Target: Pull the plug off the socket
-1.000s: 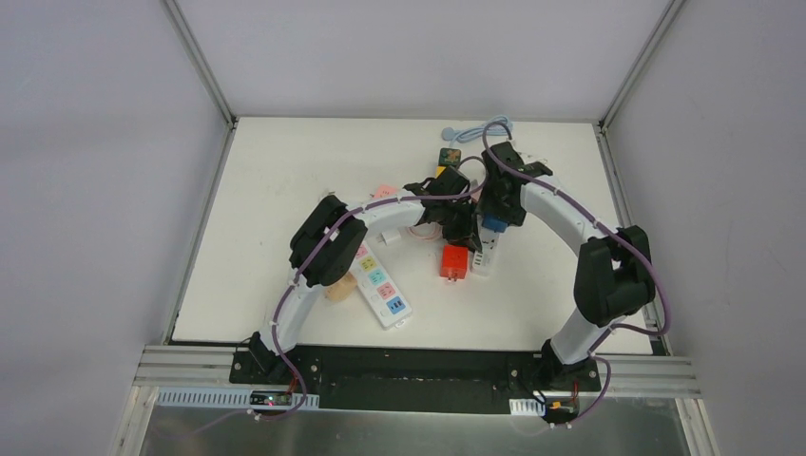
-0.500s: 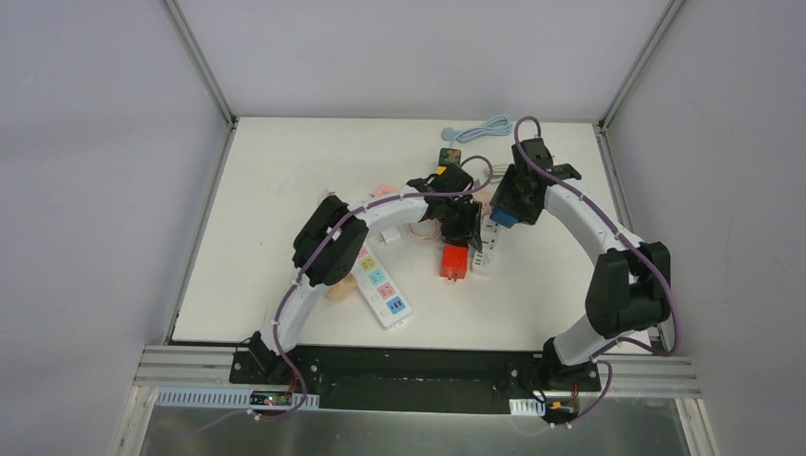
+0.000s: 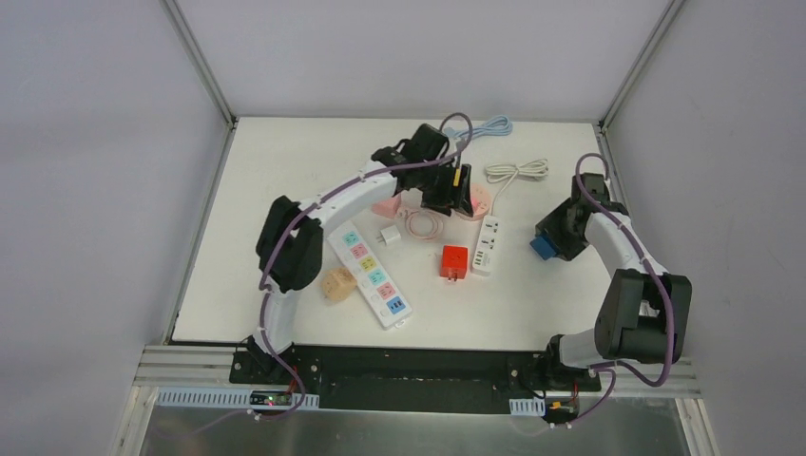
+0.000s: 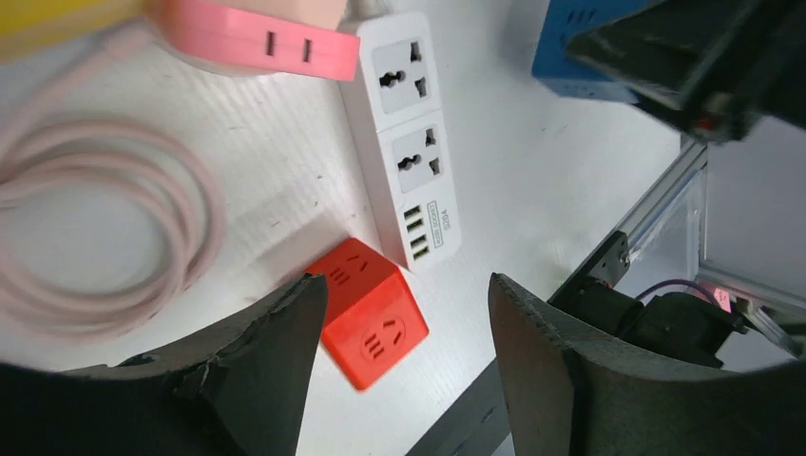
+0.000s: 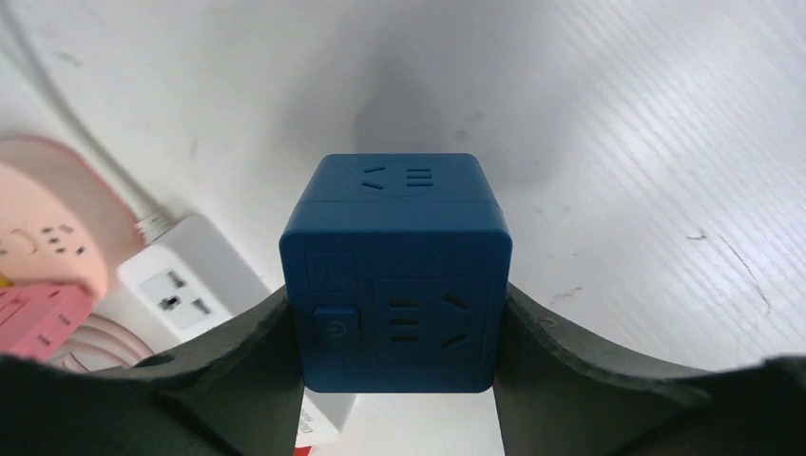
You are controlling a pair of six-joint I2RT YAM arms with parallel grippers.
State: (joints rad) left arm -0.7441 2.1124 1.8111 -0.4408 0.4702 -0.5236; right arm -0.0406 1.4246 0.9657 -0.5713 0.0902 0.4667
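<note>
The plug, a blue cube adapter (image 3: 544, 247), is clamped between the fingers of my right gripper (image 3: 553, 239) at the right side of the table, apart from the socket. In the right wrist view the blue cube (image 5: 397, 271) fills the gap of the right gripper (image 5: 397, 313) and its shadow falls on the table. The socket, a white power strip (image 3: 488, 244), lies flat at centre right, its outlets (image 4: 409, 142) bare. My left gripper (image 3: 456, 195) hovers open over the far centre; in its wrist view the left gripper (image 4: 407, 285) holds nothing.
A red cube adapter (image 3: 454, 262) lies beside the white strip. A pink round socket (image 3: 475, 201) and pink cable coil (image 3: 421, 225) sit below the left gripper. A long strip with coloured outlets (image 3: 373, 275), a white charger (image 3: 388, 237) and a wooden cube (image 3: 335, 284) lie left of centre.
My right gripper carried the blue cube off the white strip and away to the right. The left gripper opened, left the strip and rose toward the far centre.
</note>
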